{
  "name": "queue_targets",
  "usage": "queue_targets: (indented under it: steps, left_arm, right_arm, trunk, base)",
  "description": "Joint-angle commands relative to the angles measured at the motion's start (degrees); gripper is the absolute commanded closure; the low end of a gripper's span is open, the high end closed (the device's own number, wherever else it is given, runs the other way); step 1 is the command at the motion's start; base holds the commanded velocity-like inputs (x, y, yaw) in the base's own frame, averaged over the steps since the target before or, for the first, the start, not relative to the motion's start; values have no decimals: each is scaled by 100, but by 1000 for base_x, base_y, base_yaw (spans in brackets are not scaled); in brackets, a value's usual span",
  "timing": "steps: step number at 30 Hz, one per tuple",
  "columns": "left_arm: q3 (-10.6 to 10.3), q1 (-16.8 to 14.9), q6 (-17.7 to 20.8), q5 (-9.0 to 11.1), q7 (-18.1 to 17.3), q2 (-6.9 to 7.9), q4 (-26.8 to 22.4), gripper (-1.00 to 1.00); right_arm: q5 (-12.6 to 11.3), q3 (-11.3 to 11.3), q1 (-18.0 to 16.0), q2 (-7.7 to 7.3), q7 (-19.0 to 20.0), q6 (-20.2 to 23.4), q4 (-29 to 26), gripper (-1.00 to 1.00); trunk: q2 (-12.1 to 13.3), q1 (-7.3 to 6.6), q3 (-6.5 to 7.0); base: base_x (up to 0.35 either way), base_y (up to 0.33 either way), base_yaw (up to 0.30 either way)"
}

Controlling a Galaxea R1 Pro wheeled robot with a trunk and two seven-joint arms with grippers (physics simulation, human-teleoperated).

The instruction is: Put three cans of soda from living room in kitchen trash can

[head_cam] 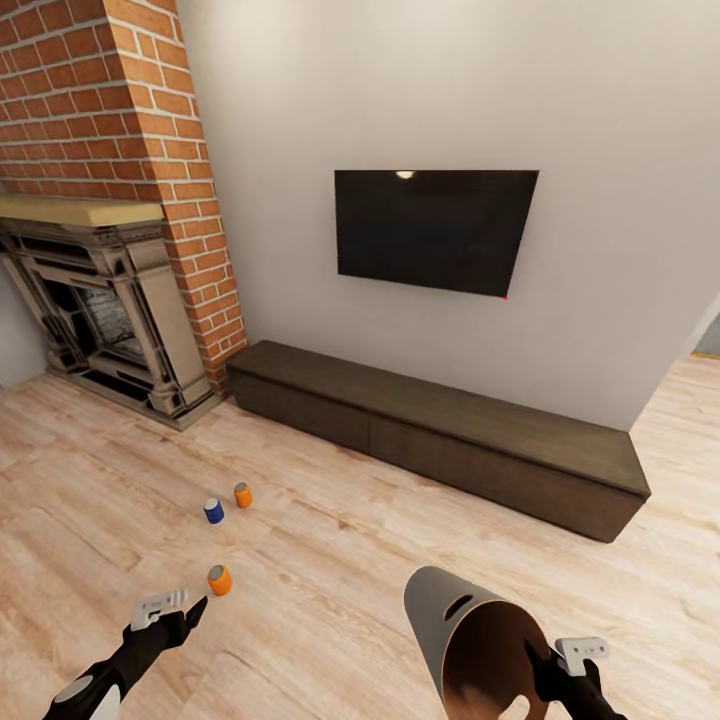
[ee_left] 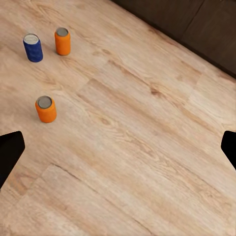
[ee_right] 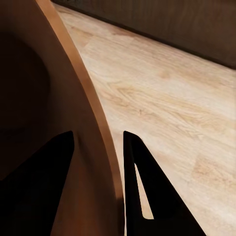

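On the light wood floor [head_cam: 330,560] of the living room, in front of the long low dark wood cabinet [head_cam: 440,430], the three small soda cans stand upright. The dark blue can [head_cam: 213,511] and one bright orange can [head_cam: 243,495] stand near each other, closer to the red brick fireplace [head_cam: 110,300]; the second orange can [head_cam: 219,580] stands apart from them, nearer to me.

My left gripper [head_cam: 178,608] hangs just beside this nearest orange can, and its fingers are spread wide, with nothing between them. I judge it is placed so because this can is the easiest one to take first.

My right gripper [ee_right: 98,162] is closed on the rim of the pale grey round bin with brown inside [head_cam: 470,640]: one finger is inside the wall, the other outside. The bin is tilted, its mouth turned toward me and its oval slot handle [head_cam: 458,606] on the upper side. I think I carry it here so that the cans can go into it on the spot, and later it must go back to the kitchen.

The black wall-mounted TV [head_cam: 435,230] is above the cabinet.
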Motion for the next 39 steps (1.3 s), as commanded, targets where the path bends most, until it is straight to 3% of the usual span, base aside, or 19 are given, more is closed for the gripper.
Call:
queue_targets:
  steps: [1, 29, 39]
  left_arm:
    - [0, 0, 0, 0, 0, 0, 4, -100]
    - [0, 0, -1, 2, -7, 0, 19, -100]
    - [0, 0, -1, 1, -7, 0, 19, -100]
  right_arm:
    - [-16, -7, -2, 1, 36, -1, -9, 100]
    - [-13, -7, -2, 1, -8, -1, 18, 100]
    - [-13, -7, -2, 1, -10, -1, 19, 100]
  trunk:
    - [-1, 0, 1]
    - [-1, 0, 1]
    - [-1, 0, 1]
  base:
    - [227, 95, 0]
    - [62, 14, 0]
    - [165, 164, 0]
